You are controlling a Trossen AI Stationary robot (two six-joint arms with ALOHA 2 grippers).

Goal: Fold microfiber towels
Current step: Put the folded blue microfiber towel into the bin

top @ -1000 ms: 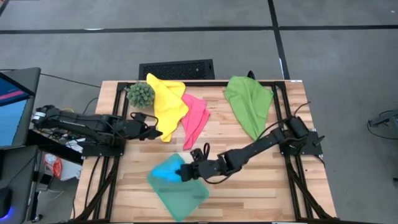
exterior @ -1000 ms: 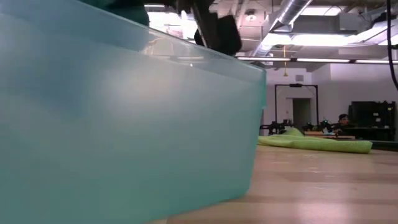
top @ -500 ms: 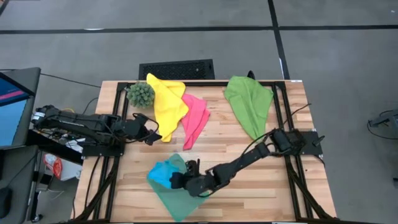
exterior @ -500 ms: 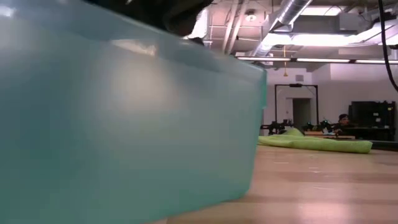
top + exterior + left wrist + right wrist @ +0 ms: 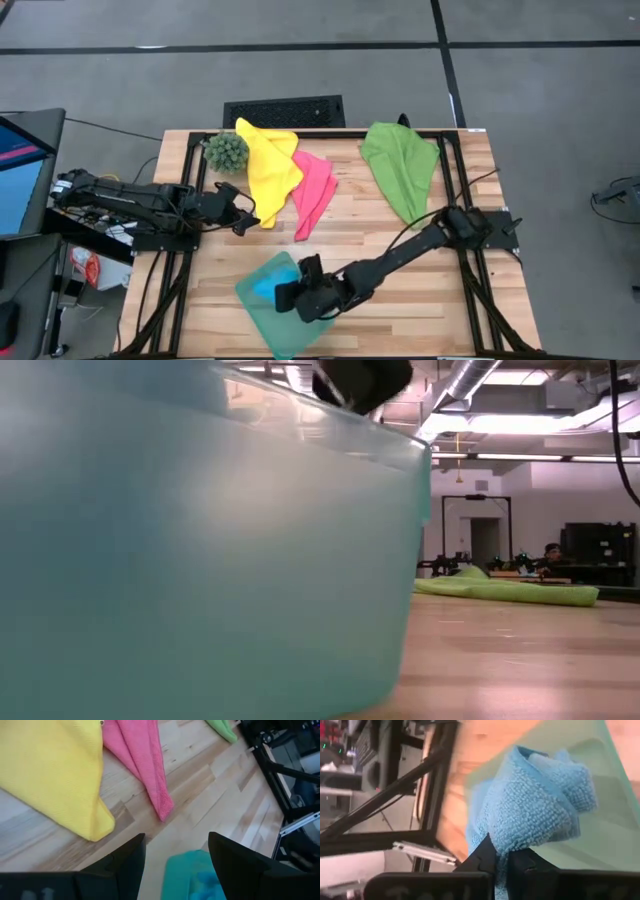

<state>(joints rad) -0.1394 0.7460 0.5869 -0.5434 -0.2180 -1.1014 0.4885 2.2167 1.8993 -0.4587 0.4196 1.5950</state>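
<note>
Now right tool (image 5: 504,857) over tray (image 5: 262,318), lower centre of high view, nipping blue towel (image 5: 535,815) inside it. Left tool (image 5: 175,847) open, idle beside yellow towel (image 5: 266,168). Could drag cloth out if fibres snag on lifting.

A teal tray (image 5: 262,308) sits near the table's (image 5: 430,300) front edge, a spiky green plant (image 5: 227,151) at its far left corner.

Low view mostly blocked by teal tray (image 5: 200,560). Blue towel (image 5: 264,288) half hidden under right gripper (image 5: 290,295); tray cut off at btm edge.
</note>
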